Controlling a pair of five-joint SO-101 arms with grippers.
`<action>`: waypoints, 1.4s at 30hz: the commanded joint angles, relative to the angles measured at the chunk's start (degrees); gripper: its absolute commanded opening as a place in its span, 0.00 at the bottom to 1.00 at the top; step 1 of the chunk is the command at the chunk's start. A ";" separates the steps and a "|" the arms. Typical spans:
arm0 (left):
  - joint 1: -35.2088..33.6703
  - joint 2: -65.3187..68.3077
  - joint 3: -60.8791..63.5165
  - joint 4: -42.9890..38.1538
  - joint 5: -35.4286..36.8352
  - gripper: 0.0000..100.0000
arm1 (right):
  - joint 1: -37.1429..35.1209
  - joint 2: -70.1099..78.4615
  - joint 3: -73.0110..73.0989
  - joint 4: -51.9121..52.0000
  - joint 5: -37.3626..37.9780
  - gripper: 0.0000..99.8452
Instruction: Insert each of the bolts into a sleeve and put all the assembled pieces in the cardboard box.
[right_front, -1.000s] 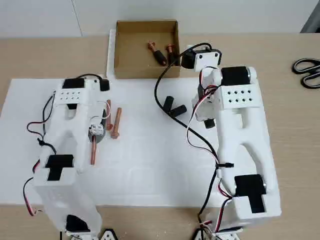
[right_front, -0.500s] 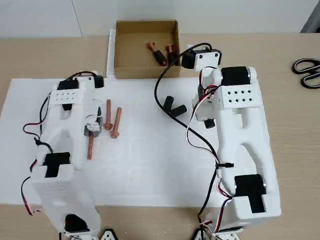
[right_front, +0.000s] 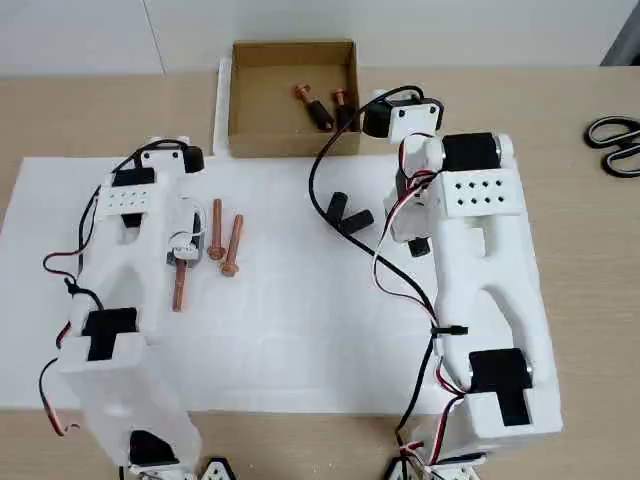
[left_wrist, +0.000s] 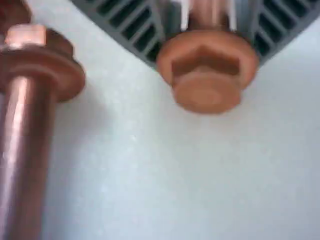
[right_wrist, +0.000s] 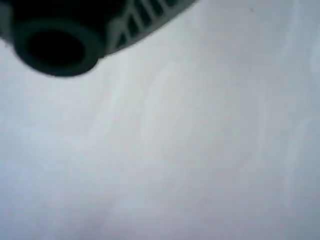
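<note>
Left pincer (right_front: 184, 258) clamps a bolt (right_front: 180, 288); right pincer (right_front: 415, 238) grips a sleeve (right_wrist: 57, 47).
The bolt hangs beside two loose bolts (right_front: 234, 243); I judge it stiff, slick metal, best pinched on the shank near its head.

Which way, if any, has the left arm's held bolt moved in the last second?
Yes. The held bolt shifted slightly away from the two loose bolts, toward the cardboard box end.
</note>
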 joint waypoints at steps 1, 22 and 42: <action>-0.44 0.00 1.89 -3.08 -0.44 0.06 | 0.13 -2.86 -2.29 0.13 -0.53 0.00; -0.53 -38.86 1.98 12.22 -0.53 0.00 | 0.57 -7.34 -2.55 1.10 0.09 0.00; 3.87 -58.81 2.33 10.90 15.47 0.00 | 1.27 -49.01 23.12 -11.47 2.02 0.01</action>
